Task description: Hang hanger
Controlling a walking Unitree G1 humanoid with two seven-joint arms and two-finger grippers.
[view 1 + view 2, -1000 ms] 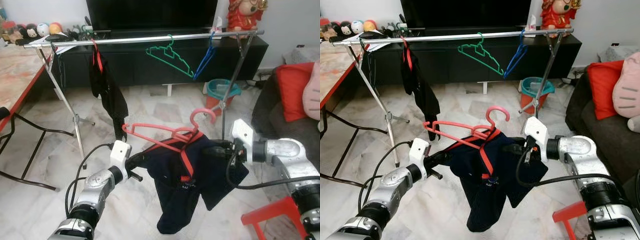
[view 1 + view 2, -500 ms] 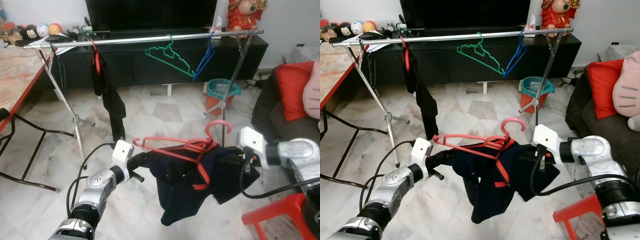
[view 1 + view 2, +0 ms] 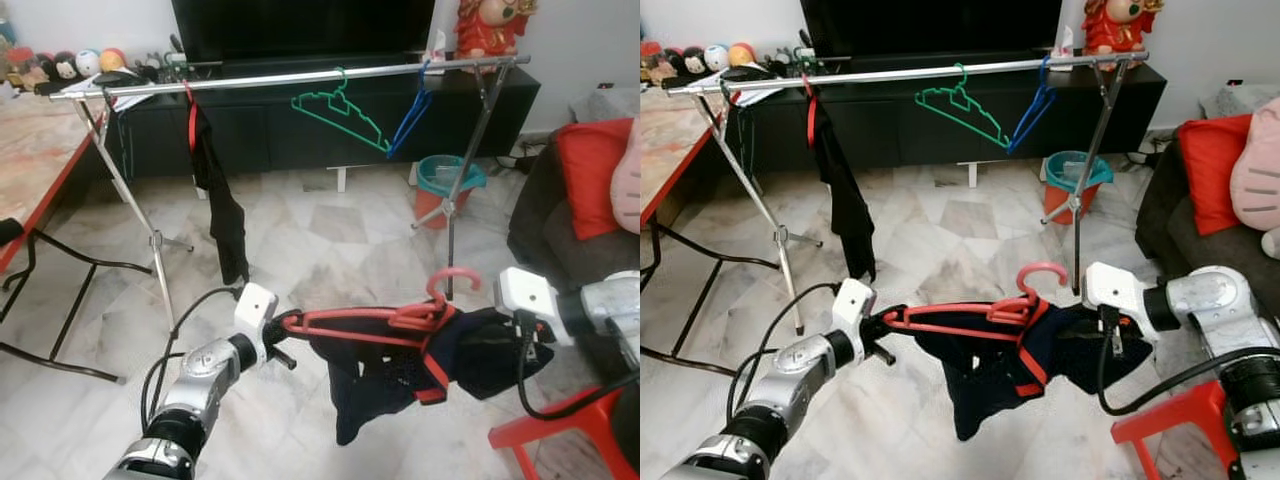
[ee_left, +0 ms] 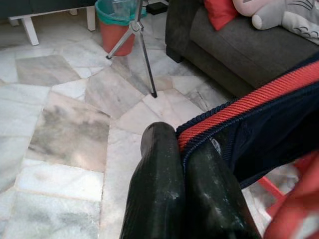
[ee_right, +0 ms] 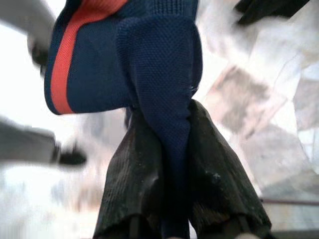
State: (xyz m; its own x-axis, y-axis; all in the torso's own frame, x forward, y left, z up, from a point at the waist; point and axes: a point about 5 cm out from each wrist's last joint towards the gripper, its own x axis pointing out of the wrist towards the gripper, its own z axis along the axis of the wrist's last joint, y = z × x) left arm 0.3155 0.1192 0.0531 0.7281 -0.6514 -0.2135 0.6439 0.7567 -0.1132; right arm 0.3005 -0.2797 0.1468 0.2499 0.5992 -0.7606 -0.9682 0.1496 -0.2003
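Observation:
A red hanger [image 3: 380, 322] carries a dark navy garment with red trim [image 3: 400, 368], held level between my two arms above the floor. My left gripper [image 3: 290, 330] is shut on the garment's red-edged hem at the hanger's left end; the hem sits pinched between its fingers [image 4: 164, 164]. My right gripper [image 3: 505, 345] is shut on the navy cloth at the right end, with a fold clamped between its fingers [image 5: 149, 149]. The silver clothes rail [image 3: 290, 78] stands further back, well above and beyond the hanger.
On the rail hang a black garment on a red hanger [image 3: 215, 170], a green hanger [image 3: 340, 115] and a blue hanger [image 3: 410, 120]. A teal and orange bin [image 3: 445, 185] stands behind the rail's right leg. A red stool [image 3: 560, 430], a dark sofa [image 3: 560, 215] and a table [image 3: 35, 150] flank me.
The hanger has tipped from slanted to nearly level and sits lower and further right in view. My right arm has drawn away to the right, stretching the garment out between the grippers.

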